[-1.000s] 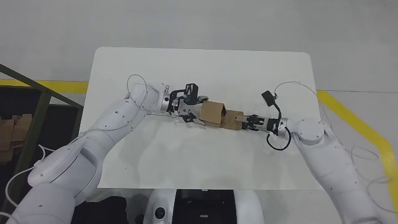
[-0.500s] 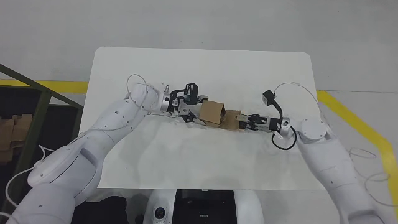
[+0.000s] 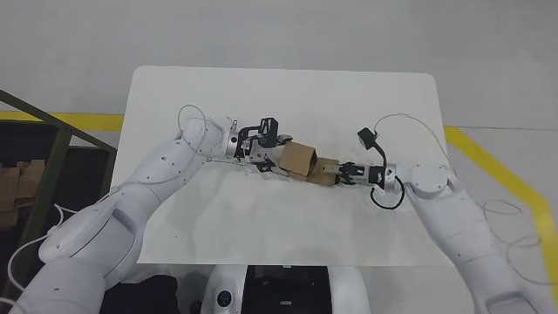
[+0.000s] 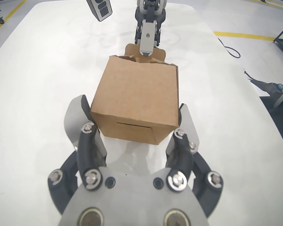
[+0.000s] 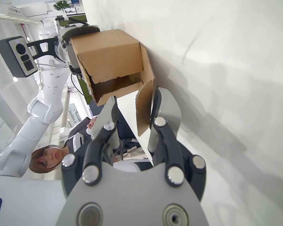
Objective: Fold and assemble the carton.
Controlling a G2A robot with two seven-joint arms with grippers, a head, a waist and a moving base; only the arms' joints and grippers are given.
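A small brown cardboard carton is held on its side above the middle of the white desk, caught between the two arms. The left tool is pressed in on the carton's closed end, the one with the slit, one finger against each of its two corners. From the left wrist view the box runs straight away from that tool towards the other arm. The far end is open, its edges ragged, and one loose brown flap sticks out from it. The right tool sits right at that opening with its fingers spread around the flap. The flap lies against one finger, while the other finger stands clear of it.
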